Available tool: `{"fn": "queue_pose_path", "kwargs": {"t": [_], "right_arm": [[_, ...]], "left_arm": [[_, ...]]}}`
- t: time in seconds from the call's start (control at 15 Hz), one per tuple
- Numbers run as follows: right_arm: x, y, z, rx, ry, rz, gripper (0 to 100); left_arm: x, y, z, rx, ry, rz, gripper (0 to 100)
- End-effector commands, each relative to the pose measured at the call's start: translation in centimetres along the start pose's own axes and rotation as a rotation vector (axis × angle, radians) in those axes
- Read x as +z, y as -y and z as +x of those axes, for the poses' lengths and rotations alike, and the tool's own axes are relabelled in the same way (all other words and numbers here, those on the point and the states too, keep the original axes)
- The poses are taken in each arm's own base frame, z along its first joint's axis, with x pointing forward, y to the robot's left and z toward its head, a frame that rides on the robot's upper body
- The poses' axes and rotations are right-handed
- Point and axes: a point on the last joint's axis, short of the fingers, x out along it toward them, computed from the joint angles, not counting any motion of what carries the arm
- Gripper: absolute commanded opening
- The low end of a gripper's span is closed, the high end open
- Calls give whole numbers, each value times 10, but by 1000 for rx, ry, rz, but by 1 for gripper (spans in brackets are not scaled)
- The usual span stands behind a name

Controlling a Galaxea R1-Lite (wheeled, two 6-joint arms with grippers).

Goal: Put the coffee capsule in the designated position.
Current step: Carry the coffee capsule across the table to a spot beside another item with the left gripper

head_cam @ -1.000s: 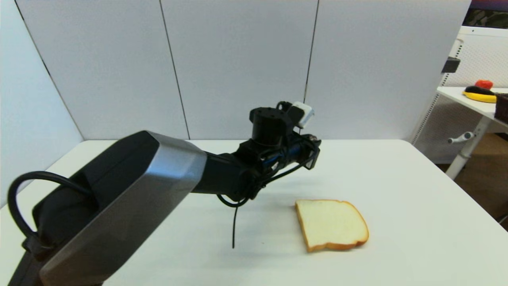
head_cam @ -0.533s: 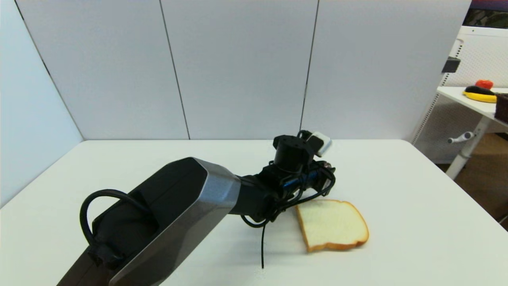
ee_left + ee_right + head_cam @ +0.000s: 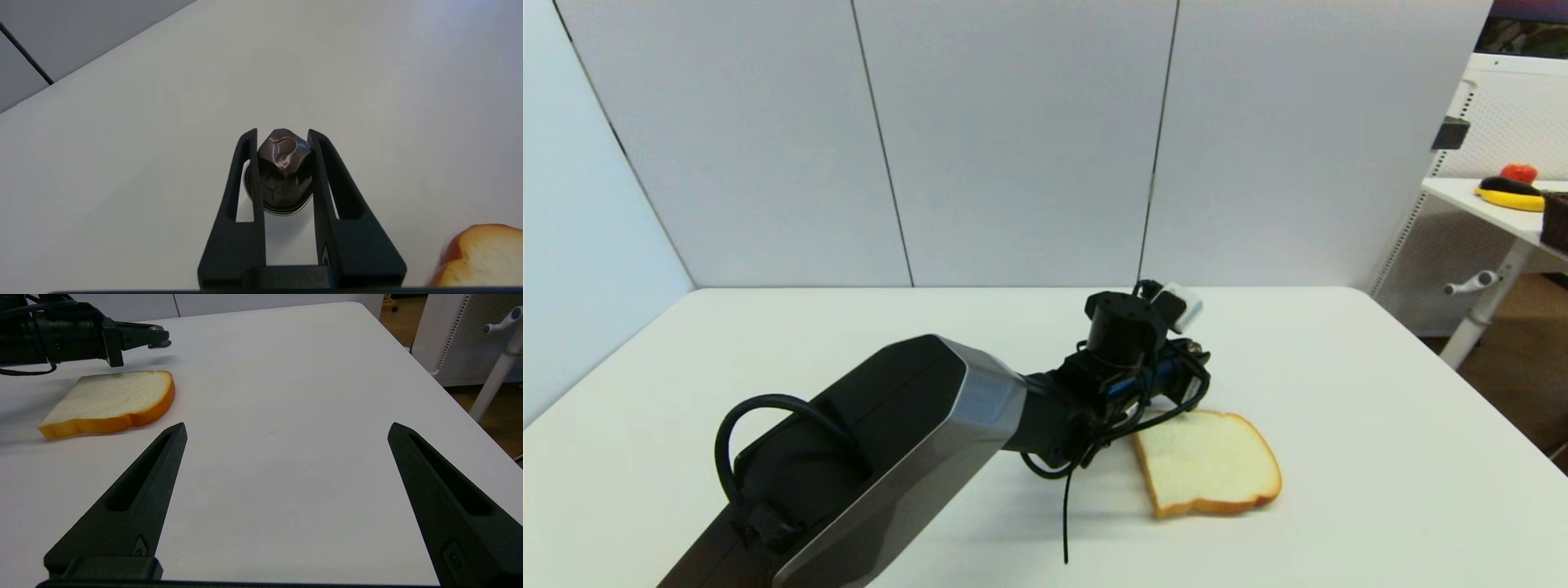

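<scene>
The left end effector [image 3: 282, 141] is clenched on the coffee capsule [image 3: 283, 171], low over the white worktop [image 3: 1339, 392], just beside the bread slice [image 3: 1207, 462]. The carrying seems nearly done; the release remains. The right end effector [image 3: 286, 430] waits wide apart, idle.

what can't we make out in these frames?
- Head view: coffee capsule and left pincer tips hidden behind the arm's own wrist.
- Left wrist view: can't tell whether the capsule touches the table; bread slice cut off by the picture edge.
- Right wrist view: capsule in the far pincer too small to read.
- Right pincer lies outside the head view.
</scene>
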Motion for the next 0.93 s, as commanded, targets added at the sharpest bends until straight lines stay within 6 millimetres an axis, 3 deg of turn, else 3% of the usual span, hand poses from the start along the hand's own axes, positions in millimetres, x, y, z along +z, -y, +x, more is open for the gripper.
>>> {"fn": "queue_pose_path", "kwargs": {"t": [0.07,0.47,0.53,0.8,0.93], "right_arm": [[0,0,0,-2,-3,0,100],[0,0,0,1,-3,0,100],[-1,0,0,1,-5,0,100],[-1,0,0,0,-5,0,100],[0,0,0,1,-3,0,100]], "left_arm": [[-2,1,0,-1,-4,-2,0],[-3,-1,0,18,-10,-5,0],[-3,-2,-1,20,-10,-5,100],[-5,-7,-7,28,-32,-10,100],[12,-7,-18,30,-17,-3,100]]}}
